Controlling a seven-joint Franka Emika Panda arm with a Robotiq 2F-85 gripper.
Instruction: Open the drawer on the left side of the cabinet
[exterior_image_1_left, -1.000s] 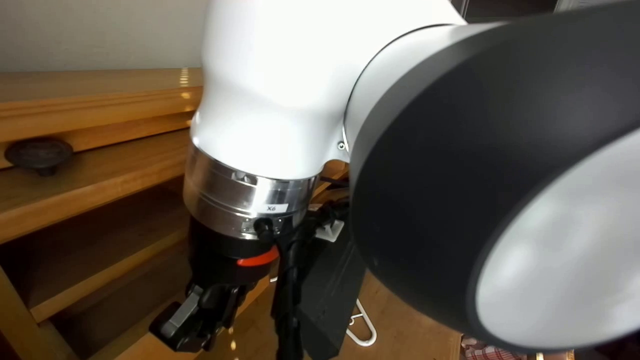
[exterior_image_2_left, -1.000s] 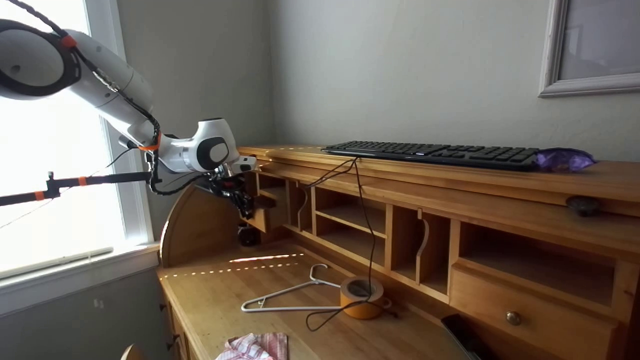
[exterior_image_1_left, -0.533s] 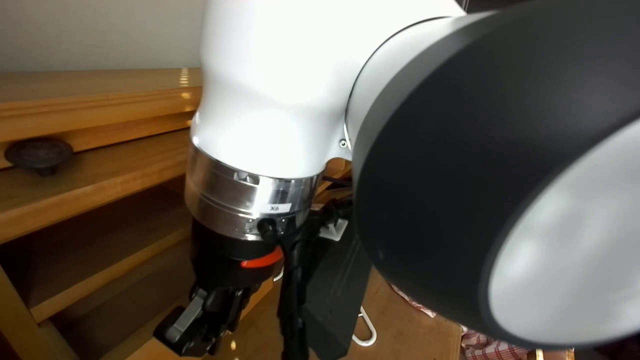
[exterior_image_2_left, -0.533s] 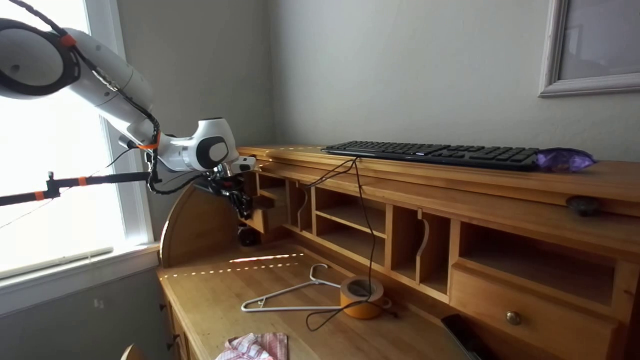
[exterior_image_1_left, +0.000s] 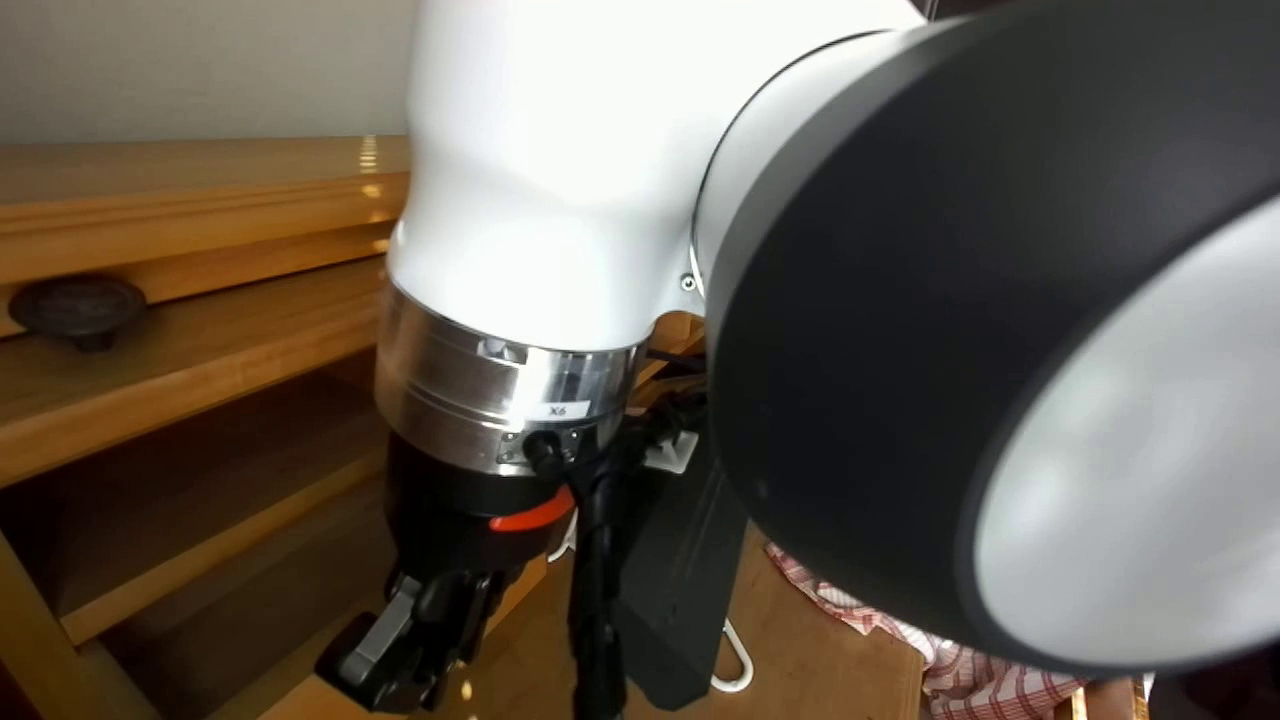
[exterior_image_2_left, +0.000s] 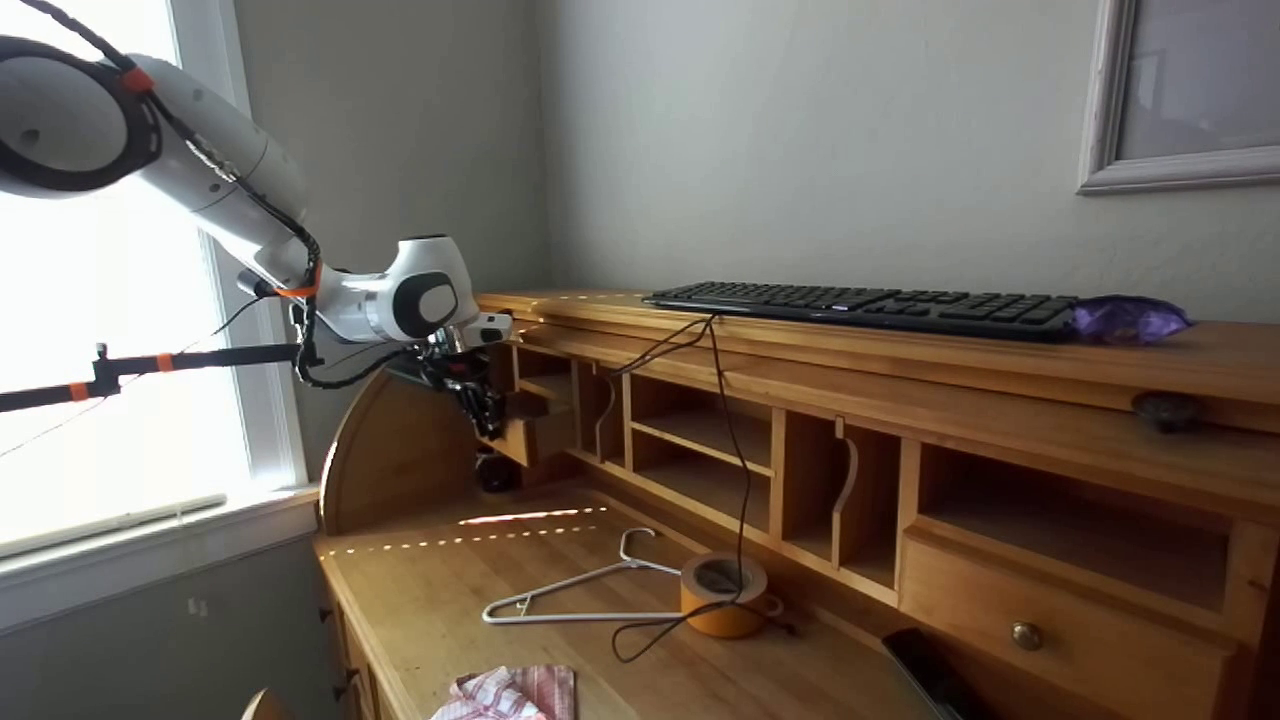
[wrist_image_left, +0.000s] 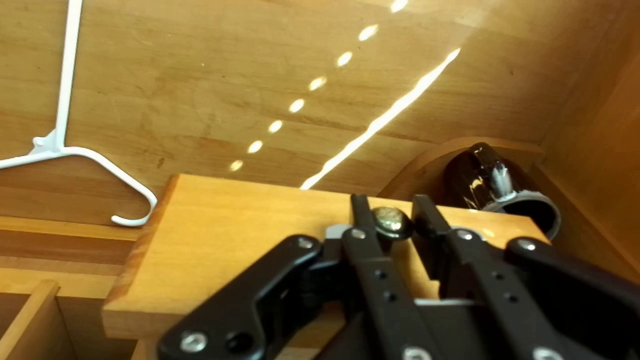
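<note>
Our arm has shifted slightly in an exterior view since a second ago, so we see more of the checked cloth on the table. In the wrist view we have the fingers on either side of the brass-coloured knob of the drawer, which stands pulled out over the table at the far end of the cabinet in an exterior view.

Drawer: honey wd, flat front w/ sm rnd knob; juts partly open from lg glossy cabinet.
</note>
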